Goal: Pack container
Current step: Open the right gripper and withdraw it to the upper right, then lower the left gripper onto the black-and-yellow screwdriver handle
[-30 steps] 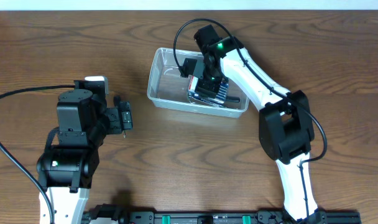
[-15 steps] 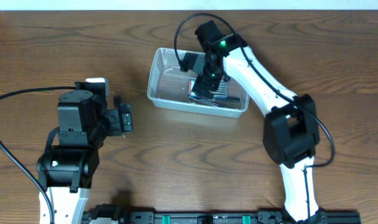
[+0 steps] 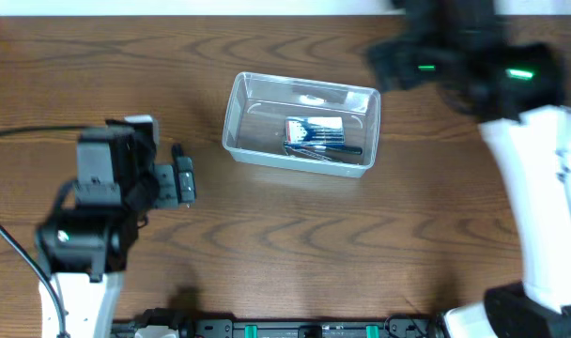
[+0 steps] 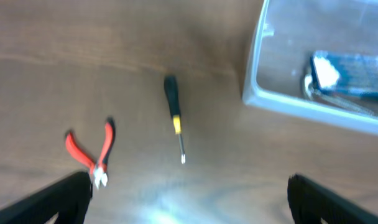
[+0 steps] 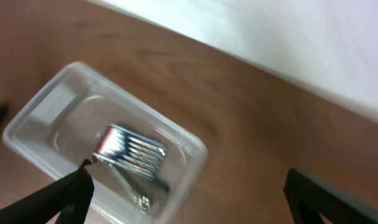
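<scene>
A: Where is the container (image 3: pixel 285 160)?

B: It sits on the brown wooden surface (image 3: pixel 295 244), toward the far side, roughly between the 2 arms. It is clear, and a tool set (image 3: pixel 316 131) of slim metal pieces with a red-and-white end lies inside, nearer its right half.

A: And the right claw (image 5: pixel 189 202)?

B: Its 2 fingers (image 5: pixel 52 199) stand far apart at the lower corners of the right wrist view, with nothing between them. That camera looks down on the container from above and to one side, and the claw is well clear of it. From overhead, the right arm (image 3: pixel 539 188) is blurred near the far right corner.

A: The left claw (image 4: pixel 189 205)?

B: It is spread wide too and holds nothing. It hangs over the wood to the left of the container. The left wrist view shows a black-handled screwdriver (image 4: pixel 174 115) with a yellow band. Red-handled pliers (image 4: pixel 89 149) lie to its left. The 2 tools are apart from each other, and both are outside the container.
</scene>
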